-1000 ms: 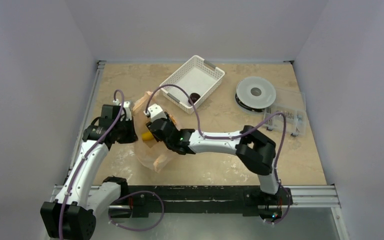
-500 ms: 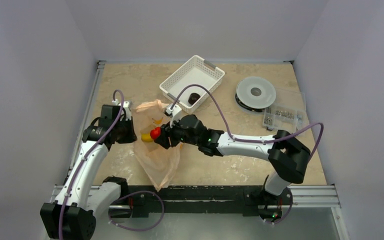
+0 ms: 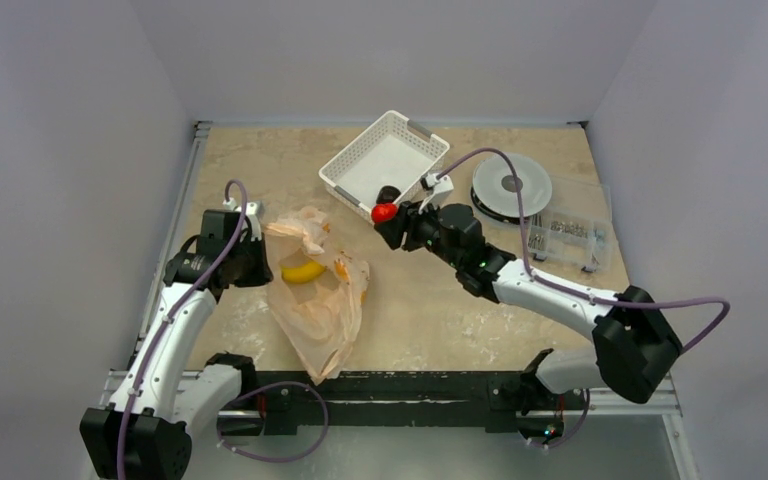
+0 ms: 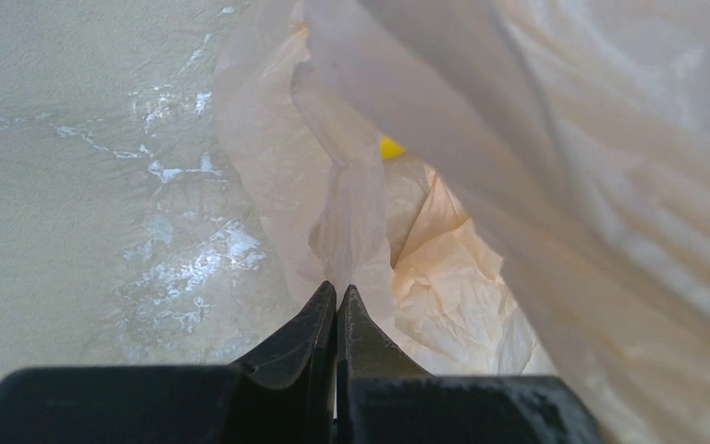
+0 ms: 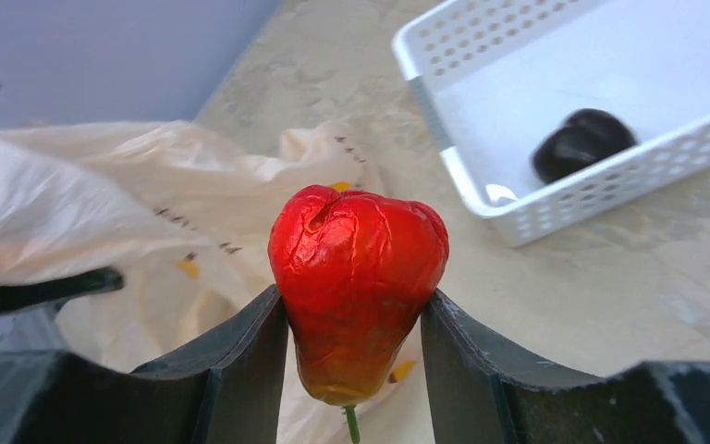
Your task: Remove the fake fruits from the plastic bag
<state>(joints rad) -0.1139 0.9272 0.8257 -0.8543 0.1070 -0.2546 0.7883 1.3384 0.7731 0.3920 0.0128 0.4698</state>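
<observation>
The pale-orange plastic bag (image 3: pixel 318 290) lies crumpled at the table's left-middle, and a yellow fruit (image 3: pixel 303 271) shows in its mouth. My left gripper (image 3: pixel 256 250) is shut on the bag's left edge (image 4: pixel 351 213); a bit of the yellow fruit (image 4: pixel 390 147) shows past the film. My right gripper (image 3: pixel 388 218) is shut on the red-orange fruit (image 3: pixel 384 212), held in the air just in front of the white basket (image 3: pixel 415 135). The red fruit (image 5: pixel 356 277) fills the right wrist view between the fingers. A dark maroon fruit (image 3: pixel 388 194) lies in the basket, also seen in the right wrist view (image 5: pixel 581 145).
A black-and-white filament spool (image 3: pixel 511 185) and a clear parts box (image 3: pixel 570 235) stand at the right, behind my right arm. The walls close in the table on three sides.
My right gripper has lifted the red-orange fruit out of the bag and carried it right and back toward the basket. The bag has slumped flatter, showing the yellow fruit. The left gripper has held still.
</observation>
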